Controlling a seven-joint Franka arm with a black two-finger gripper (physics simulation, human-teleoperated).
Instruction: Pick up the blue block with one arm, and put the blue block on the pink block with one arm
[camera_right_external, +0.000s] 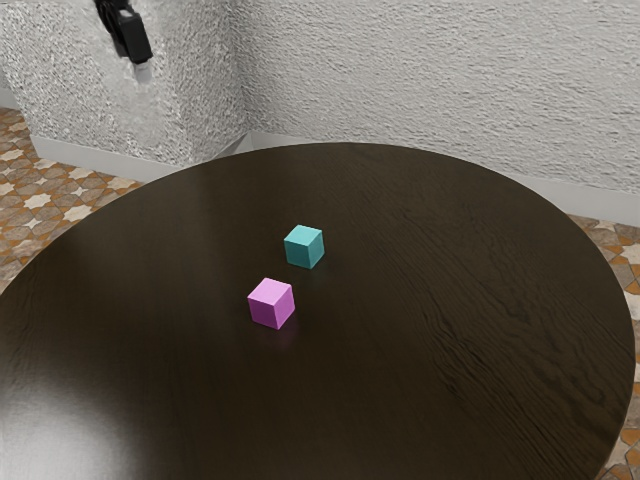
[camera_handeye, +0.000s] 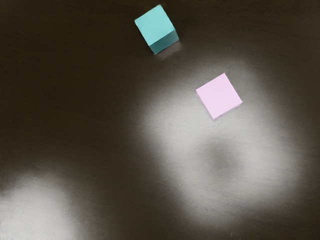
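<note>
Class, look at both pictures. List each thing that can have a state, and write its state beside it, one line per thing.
table: carries both blocks.
pink block: flat on the table, nothing on top of it.
blue block: flat on the table, not held, apart from the pink block.
gripper: high above the table, away from both blocks, holding nothing.

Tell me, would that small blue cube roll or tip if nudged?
Probably neither: the small blue cube sits flat on the dark wooden table, so it would likely slide. Its crisp straight edges suggest it stays rigid when squeezed.
</note>
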